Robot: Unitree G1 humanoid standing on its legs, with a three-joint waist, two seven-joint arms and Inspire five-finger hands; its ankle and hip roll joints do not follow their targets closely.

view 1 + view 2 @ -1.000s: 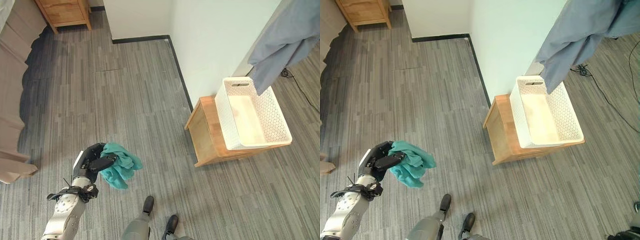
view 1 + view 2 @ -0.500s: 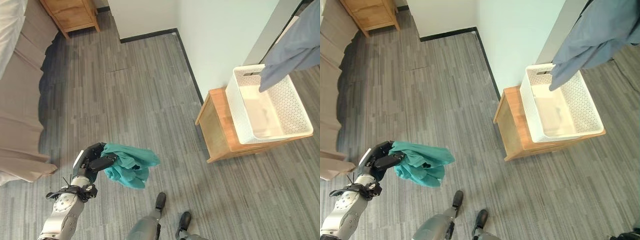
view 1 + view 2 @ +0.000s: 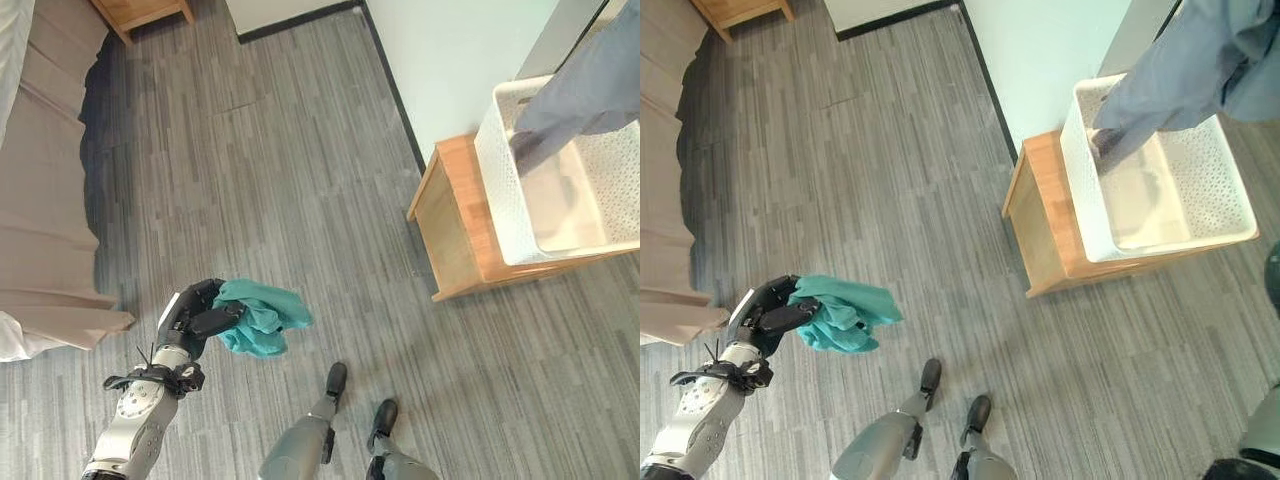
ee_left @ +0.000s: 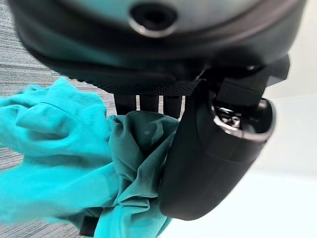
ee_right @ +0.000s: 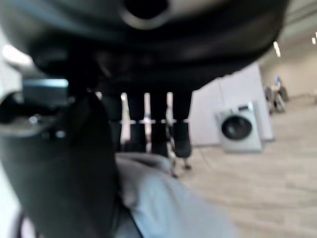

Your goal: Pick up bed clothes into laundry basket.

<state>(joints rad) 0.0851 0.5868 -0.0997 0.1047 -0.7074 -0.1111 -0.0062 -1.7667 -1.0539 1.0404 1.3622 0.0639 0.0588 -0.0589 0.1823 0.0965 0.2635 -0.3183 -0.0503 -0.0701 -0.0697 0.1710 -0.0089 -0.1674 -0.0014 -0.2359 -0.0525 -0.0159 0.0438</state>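
Grey plank floor (image 3: 280, 180), bed skirt (image 3: 45, 230) left. Left hand (image 3: 192, 318) clamps teal cloth (image 3: 262, 318); right hand (image 5: 74, 163) grips grey garment (image 3: 1185, 75), now dipping into white basket (image 3: 1160, 190).

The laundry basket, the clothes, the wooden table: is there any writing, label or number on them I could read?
None can be read.
White laundry basket: holes in a pattern, no lettering.
Teal cloth held in the left robot hand: plain, no tag showing.
Grey-blue garment gripped by the right robot hand, hanging into the basket: plain.
Wooden table: bare wood.
Washing machine in the right wrist view: too blurred to tell.
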